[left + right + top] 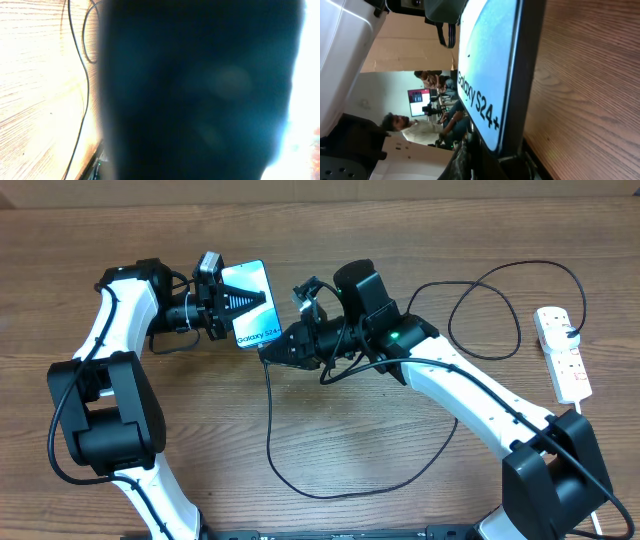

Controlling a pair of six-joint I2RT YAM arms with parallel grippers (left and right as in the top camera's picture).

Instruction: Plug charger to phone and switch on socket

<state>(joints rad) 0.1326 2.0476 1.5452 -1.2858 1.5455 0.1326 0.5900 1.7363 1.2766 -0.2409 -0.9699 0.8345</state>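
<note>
Both steps look unfinished: left end effector [240, 301] grasps the phone [256, 330], right end effector [275, 348] clenches the charger [270, 420] at its edge, socket [563, 352] untouched.

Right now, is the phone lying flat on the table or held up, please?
Held up: the left gripper grips the phone by one end, tilted off the table.

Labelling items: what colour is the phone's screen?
The phone screen is light blue, clearest in the right wrist view.

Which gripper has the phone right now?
The left gripper, clamped across the phone; the right gripper only sits at its lower edge, where the charger ends.
</note>
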